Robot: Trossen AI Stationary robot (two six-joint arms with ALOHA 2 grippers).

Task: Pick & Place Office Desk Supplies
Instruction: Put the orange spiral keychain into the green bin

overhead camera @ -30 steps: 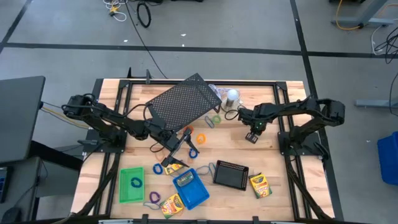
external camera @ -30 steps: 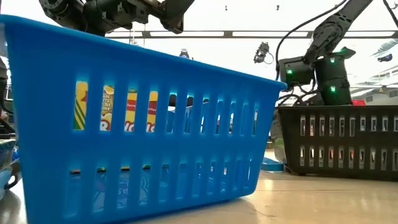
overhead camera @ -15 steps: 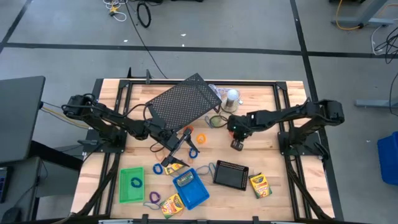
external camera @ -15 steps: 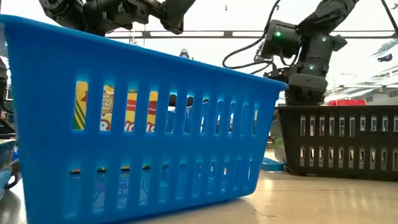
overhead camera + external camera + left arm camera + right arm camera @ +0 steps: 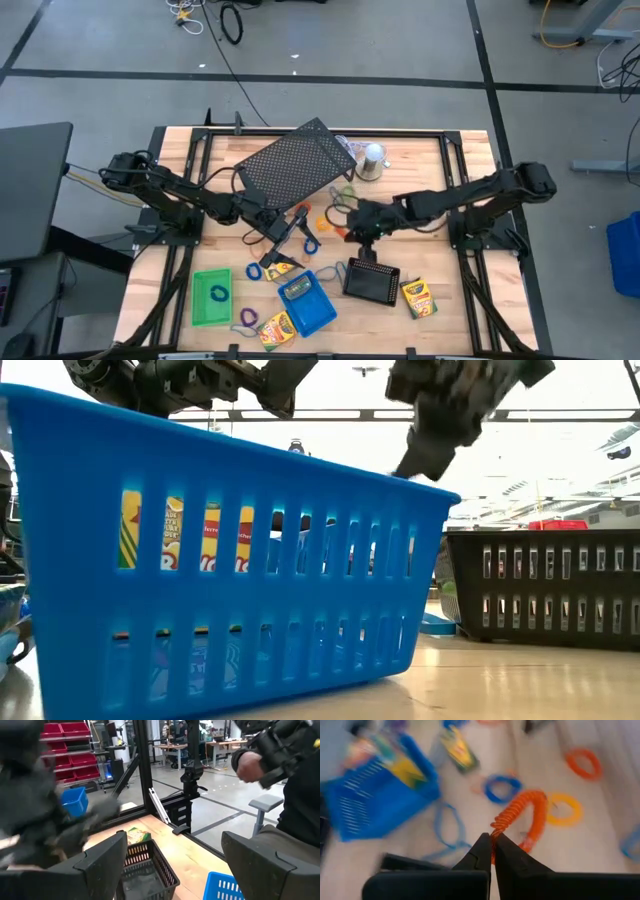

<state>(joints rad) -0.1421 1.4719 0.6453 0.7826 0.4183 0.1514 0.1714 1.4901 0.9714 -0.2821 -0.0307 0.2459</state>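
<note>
My right gripper [image 5: 347, 232] [image 5: 492, 841] hangs over the middle of the table, slanting down, shut on an orange coiled loop [image 5: 527, 812]. Below it lie a blue loop [image 5: 502, 787], a yellow loop [image 5: 563, 810] and another orange loop [image 5: 582, 762]. My left gripper [image 5: 303, 228] [image 5: 170, 865] stands open and level left of it, holding nothing. The blue tray [image 5: 308, 302] holds a grey-green pack [image 5: 297, 290]. The green tray [image 5: 211, 297] and the black mesh tray [image 5: 371, 281] rest on the near part of the table. My right gripper pinches one spot of the orange loop's coil [image 5: 496, 830] between its two fingertips. The fingers come slanting down from the table's right side. The rest of the loop sticks out ahead of the fingertips, and it looks lifted off the table.
A large black mesh rack [image 5: 295, 165] and a silver dome-shaped thing [image 5: 373, 160] stand at the far side. Crayon boxes [image 5: 417, 297] [image 5: 275, 327] lie near the front edge. A person [image 5: 295, 775] sits beyond the table in the left wrist view.
My right gripper has swung from the far right, near the silver dome, toward the table's middle and near side, rising and turning as it went. It stayed shut.
</note>
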